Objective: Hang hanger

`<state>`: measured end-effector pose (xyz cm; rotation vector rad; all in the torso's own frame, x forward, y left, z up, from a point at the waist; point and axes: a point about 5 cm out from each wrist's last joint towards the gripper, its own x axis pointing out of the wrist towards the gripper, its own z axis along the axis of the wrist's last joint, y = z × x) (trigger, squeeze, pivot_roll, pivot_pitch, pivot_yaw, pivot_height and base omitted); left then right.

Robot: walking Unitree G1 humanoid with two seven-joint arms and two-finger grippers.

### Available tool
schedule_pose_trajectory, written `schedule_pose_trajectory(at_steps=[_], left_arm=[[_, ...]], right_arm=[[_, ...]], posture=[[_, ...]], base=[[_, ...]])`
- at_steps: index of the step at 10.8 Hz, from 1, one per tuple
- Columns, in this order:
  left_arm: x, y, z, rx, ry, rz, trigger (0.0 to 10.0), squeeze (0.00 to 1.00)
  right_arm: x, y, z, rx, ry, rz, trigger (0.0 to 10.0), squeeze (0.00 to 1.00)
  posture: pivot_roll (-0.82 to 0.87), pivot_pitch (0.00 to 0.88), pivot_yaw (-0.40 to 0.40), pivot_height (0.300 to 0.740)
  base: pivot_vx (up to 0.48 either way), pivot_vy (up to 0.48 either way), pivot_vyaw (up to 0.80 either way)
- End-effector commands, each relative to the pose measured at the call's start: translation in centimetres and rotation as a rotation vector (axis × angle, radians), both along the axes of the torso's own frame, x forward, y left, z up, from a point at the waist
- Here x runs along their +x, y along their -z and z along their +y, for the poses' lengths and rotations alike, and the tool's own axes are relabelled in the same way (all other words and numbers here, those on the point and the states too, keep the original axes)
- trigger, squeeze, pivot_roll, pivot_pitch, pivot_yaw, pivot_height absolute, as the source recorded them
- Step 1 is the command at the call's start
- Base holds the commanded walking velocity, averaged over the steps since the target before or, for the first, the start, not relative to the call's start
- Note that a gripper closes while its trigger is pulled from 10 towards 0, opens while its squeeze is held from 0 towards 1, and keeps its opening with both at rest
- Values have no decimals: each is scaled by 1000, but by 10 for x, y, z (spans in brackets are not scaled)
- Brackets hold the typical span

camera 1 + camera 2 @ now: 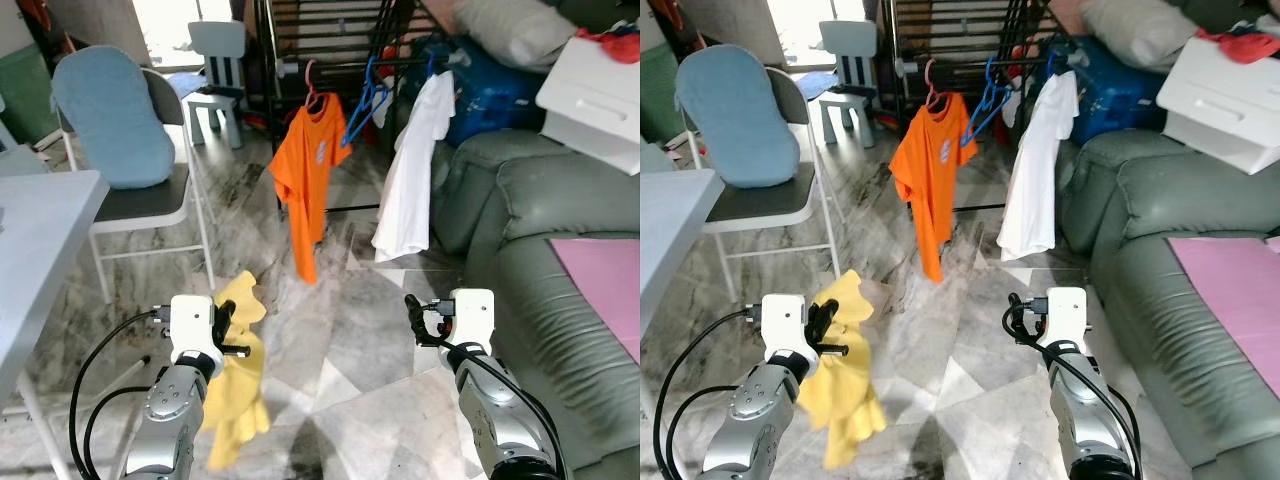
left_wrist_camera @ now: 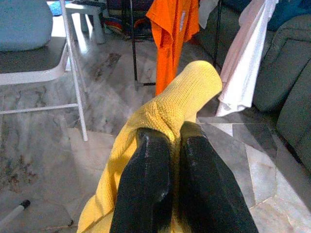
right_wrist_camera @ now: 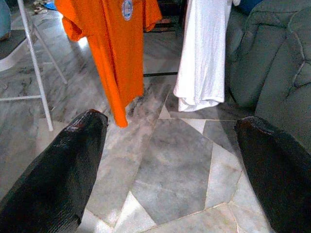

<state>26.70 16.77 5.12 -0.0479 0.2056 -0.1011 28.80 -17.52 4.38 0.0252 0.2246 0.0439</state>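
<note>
My left gripper (image 1: pixel 230 328) is held low at the left, shut on a yellow knitted garment (image 1: pixel 240 390) that hangs down from its fingers (image 2: pixel 153 155). No hanger can be made out inside the yellow garment (image 2: pixel 170 107). Ahead stands a dark clothes rack (image 1: pixel 400 65) with an orange T-shirt (image 1: pixel 308 160) on a pink hanger (image 1: pixel 312 85). Beside it hang an empty blue hanger (image 1: pixel 365 100) and a white shirt (image 1: pixel 410 170). My right gripper (image 1: pixel 415 315) is low at the right, open (image 3: pixel 170 121) and holding nothing, pointing at the floor below the shirts.
A folding chair (image 1: pixel 150 200) with a blue cushion stands at the left beside a white table (image 1: pixel 40 230). A green sofa (image 1: pixel 540 260) with a pink cloth runs along the right. A small white chair (image 1: pixel 215 70) stands behind, and marble floor (image 1: pixel 350 330) lies before the rack.
</note>
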Motion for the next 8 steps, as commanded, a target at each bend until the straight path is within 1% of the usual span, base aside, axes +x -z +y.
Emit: schedule_pose_trajectory(at_steps=[1,2,3,8], left_arm=[[6,-13,-1,7,9,-61,10000,0],[5,-13,-4,11,13,-62,10000,0],[5,-14,-6,11,22,-70,10000,0],[7,-16,-10,-4,33,-77,10000,0]], right_arm=[[3,-5,1,-3,-5,-21,10000,0],[3,-6,0,-6,-7,-21,10000,0],[3,-6,0,-9,-12,-21,10000,0],[4,-7,2,-4,-19,-29,10000,0]], posture=[[-109,35,4,740],[-109,35,2,740],[-110,36,-1,740],[-115,36,0,740]], base=[[266,0,0],[337,0,0],[349,0,-444],[398,0,-534]])
